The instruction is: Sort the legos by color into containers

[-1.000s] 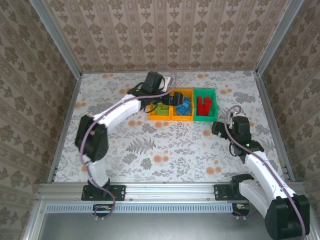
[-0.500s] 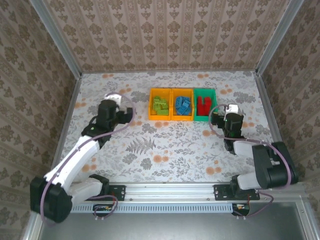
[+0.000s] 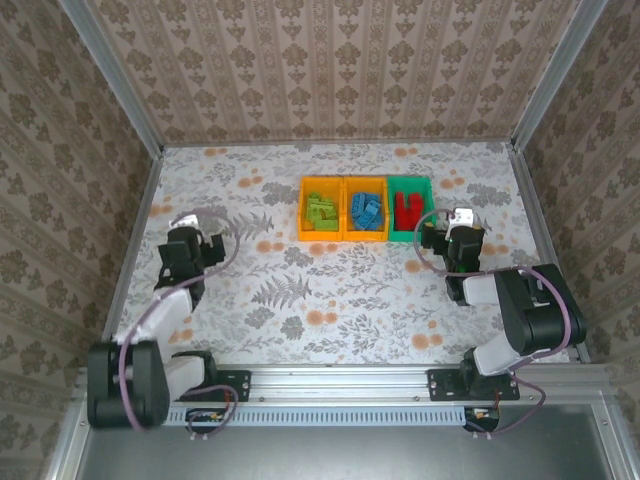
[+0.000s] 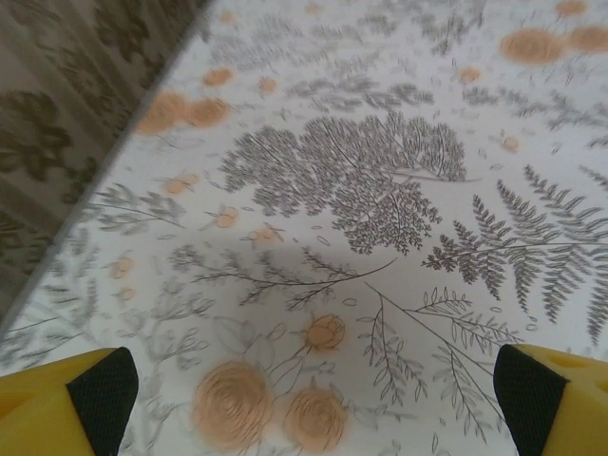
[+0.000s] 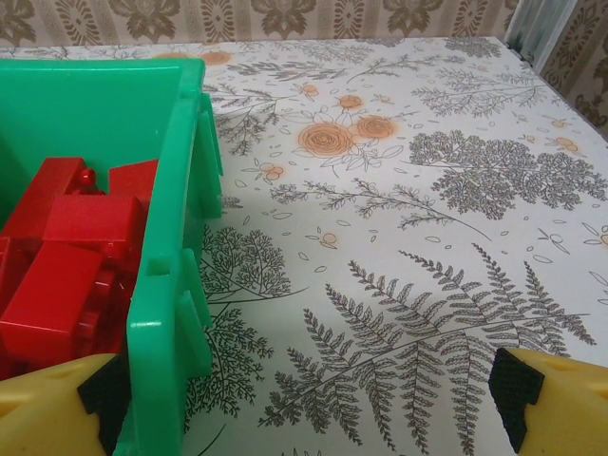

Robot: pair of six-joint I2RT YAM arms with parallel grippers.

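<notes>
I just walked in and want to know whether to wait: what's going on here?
Two robot arms are sorting legos by color, and it looks done: green bricks sit in the left orange-yellow bin, blue bricks in the middle orange-yellow bin, red bricks in the green bin. Every brick I can see is binned. The left gripper and right gripper hang over the table, jaws open, holding nothing.

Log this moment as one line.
left gripper jaws open, empty | right gripper jaws open, empty | legos in containers by color
</notes>
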